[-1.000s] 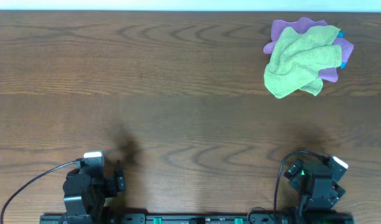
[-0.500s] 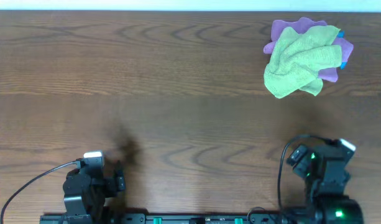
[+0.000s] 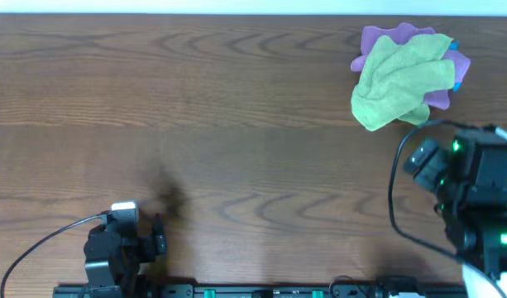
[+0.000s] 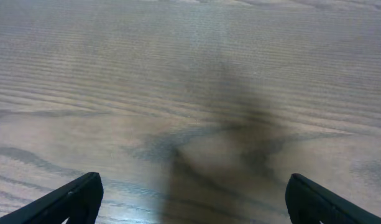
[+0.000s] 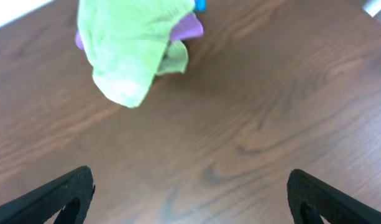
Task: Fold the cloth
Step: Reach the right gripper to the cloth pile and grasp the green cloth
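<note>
Folding has not begun: the cloth [image 3: 400,83], bright lime green, lies crumpled in a heap at the far right of the bench [image 3: 195,124]. It rests on a purple cloth [image 3: 379,40], and a sliver of blue cloth [image 3: 459,80] shows at its right edge. The right hand [image 5: 190,190] hovers over bare wood just on the near side of the heap, its fingers spread wide and holding nothing. The left hand [image 4: 191,193] sits low at the near left edge of the bench, well apart from the heap, likewise spread wide and empty.
</note>
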